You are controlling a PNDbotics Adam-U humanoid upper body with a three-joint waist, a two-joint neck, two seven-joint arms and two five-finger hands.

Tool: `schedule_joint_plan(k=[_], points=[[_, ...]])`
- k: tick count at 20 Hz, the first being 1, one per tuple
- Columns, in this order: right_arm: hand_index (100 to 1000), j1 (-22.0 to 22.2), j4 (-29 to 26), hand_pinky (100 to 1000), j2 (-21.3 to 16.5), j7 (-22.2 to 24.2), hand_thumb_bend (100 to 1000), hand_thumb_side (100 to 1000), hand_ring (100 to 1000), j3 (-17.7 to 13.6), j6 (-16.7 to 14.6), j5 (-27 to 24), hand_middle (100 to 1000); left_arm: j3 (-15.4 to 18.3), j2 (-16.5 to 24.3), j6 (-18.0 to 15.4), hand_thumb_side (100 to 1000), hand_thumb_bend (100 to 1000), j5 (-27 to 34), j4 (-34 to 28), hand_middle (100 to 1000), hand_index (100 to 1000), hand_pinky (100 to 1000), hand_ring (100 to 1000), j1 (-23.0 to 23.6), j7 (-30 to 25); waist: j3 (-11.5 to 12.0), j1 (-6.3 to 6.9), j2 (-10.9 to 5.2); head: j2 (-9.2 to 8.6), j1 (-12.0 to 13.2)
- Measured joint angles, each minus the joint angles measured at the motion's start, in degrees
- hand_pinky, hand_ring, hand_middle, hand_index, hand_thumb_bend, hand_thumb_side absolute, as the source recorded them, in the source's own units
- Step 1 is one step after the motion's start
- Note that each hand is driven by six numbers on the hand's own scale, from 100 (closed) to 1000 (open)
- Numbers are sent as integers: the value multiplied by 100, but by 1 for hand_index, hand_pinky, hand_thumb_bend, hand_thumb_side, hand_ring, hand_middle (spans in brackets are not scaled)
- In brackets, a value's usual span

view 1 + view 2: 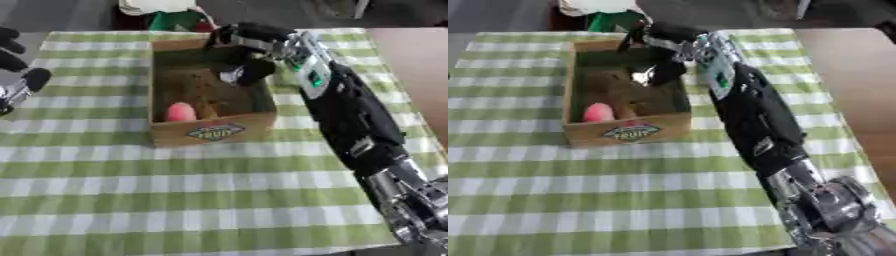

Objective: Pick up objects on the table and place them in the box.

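- Over the cardboard box (pixel 210 131), the right hand (pixel 249 52) reaches down with open fingers (pixel 255 70); whether they hold anything, I cannot tell.
- Inside, a pink object (pixel 181 112) lies at the near wall, apart from them.
- At the left edge, the left hand (pixel 16 60) shows, fingers unclear.

I see a green-and-white checked cloth (pixel 175 200) over my counter (pixel 416 55), which shows reddish-brown at the right. The box (pixel 210 131) is tan cardboard with a blue-and-white label; a pink object (pixel 180 112) lies inside. My right hand (pixel 249 47) is black with silver.
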Motion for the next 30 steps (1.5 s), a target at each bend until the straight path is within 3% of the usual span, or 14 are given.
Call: schedule_joint_plan(k=[2, 5, 9, 14, 22, 30], points=[[862, 4, 1, 855, -280, -155, 100, 493, 960, -196, 152, -3, 819, 6, 1, 6, 372, 624, -5, 1, 596, 766, 660, 575, 31, 10, -80, -19, -8, 0, 26], [862, 5, 19, 855, -672, -395, 100, 493, 960, -324, 333, -26, 819, 6, 1, 7, 372, 624, -6, 1, 596, 766, 660, 575, 31, 11, -18, -9, -8, 0, 14], [846, 51, 92, 855, -833, -584, 100, 469, 967, -339, 430, -75, 812, 20, 3, 9, 372, 626, -8, 1, 596, 766, 661, 575, 44, 15, -61, -9, -12, -1, 21], [848, 285, 578, 855, -1279, -952, 100, 436, 973, -809, 780, -1, 810, 33, 3, 7, 372, 628, -9, 1, 597, 766, 661, 575, 76, 34, -87, 33, -20, -2, 16], [864, 357, 1069, 855, -1374, -1239, 100, 469, 982, -1028, 1406, 323, 813, 33, 3, 6, 372, 630, -9, 1, 597, 766, 661, 575, 82, 34, -88, 37, -20, -4, 11], [870, 384, 1304, 855, -1314, -1205, 100, 553, 982, -1021, 1509, 552, 814, 33, 2, 4, 372, 631, -9, 1, 597, 765, 662, 575, 83, 32, -81, 58, -15, -10, 10]])
